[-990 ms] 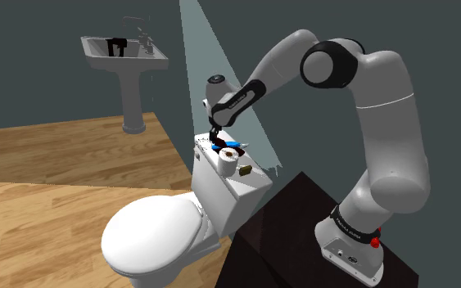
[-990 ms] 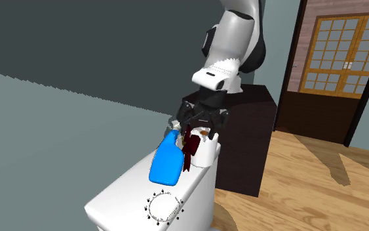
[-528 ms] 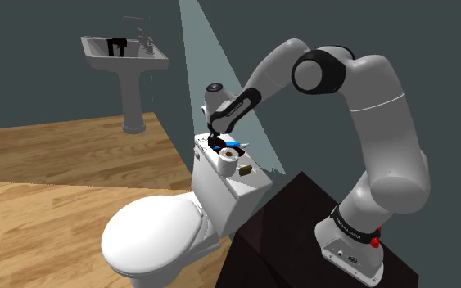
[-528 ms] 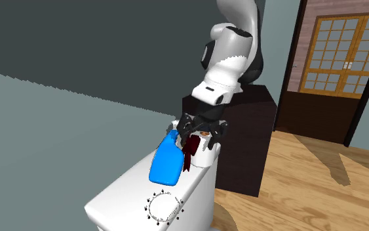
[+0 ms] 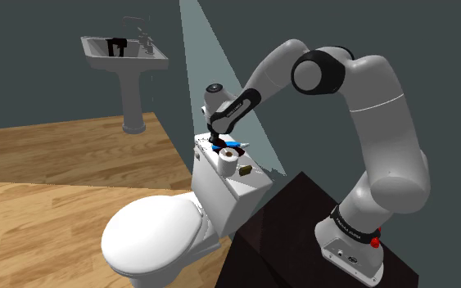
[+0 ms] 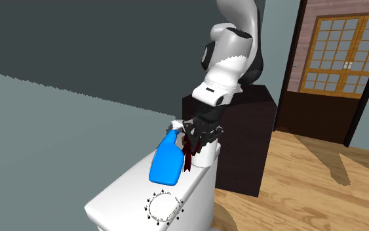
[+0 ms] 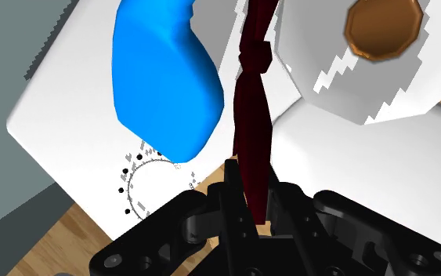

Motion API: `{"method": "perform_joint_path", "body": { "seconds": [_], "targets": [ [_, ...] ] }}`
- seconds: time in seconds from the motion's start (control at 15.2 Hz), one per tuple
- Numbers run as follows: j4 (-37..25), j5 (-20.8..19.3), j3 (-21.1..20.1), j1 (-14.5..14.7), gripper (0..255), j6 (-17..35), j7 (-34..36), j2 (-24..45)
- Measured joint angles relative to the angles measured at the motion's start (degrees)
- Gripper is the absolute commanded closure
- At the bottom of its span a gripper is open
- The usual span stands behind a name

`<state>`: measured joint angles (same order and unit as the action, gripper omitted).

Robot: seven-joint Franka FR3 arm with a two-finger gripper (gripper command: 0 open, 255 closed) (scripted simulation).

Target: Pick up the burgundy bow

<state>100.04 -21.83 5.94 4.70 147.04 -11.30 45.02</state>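
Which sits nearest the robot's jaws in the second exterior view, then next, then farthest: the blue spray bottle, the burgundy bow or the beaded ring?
1. Burgundy bow, clasped between the jaws.
2. Blue spray bottle, lying right beside the bow on the toilet tank lid.
3. Beaded ring, at the lid's near end, beyond the bottle's base.

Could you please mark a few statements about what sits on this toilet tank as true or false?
1. The gripper is shut on the burgundy bow. True.
2. The blue spray bottle stands upright. False: it lies on its side on the tank lid.
3. The bow lies between the bottle and the toilet paper roll. True.
4. The toilet seat cover is raised. False: it is down.
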Motion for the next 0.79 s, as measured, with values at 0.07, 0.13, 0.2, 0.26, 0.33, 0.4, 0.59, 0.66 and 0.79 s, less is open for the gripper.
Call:
{"method": "perform_joint_path", "body": {
  "seconds": [0.07,0.13,0.2,0.26,0.33,0.4,0.59,0.66,0.79],
  "targets": [
    [0.00,0.00,0.00,0.00,255,0.00,0.00,0.00],
    [-0.02,0.02,-0.01,-0.04,255,-0.05,-0.05,-0.01],
    [0.18,0.04,-0.03,-0.10,255,-0.22,-0.18,-0.38],
    [0.43,0.07,-0.06,-0.10,255,-0.45,-0.25,-0.86],
    [0.41,0.16,-0.14,-0.17,255,-0.85,-0.47,-1.26],
    [0.61,0.25,-0.22,-0.24,255,-1.33,-0.71,-1.96],
    [1.18,0.43,-0.40,-0.21,255,-2.43,-1.05,-3.64],
    [1.26,0.53,-0.47,-0.31,255,-2.89,-1.31,-4.21],
    [1.61,0.72,-0.62,-0.38,255,-3.92,-1.74,-5.63]
  ]
}}
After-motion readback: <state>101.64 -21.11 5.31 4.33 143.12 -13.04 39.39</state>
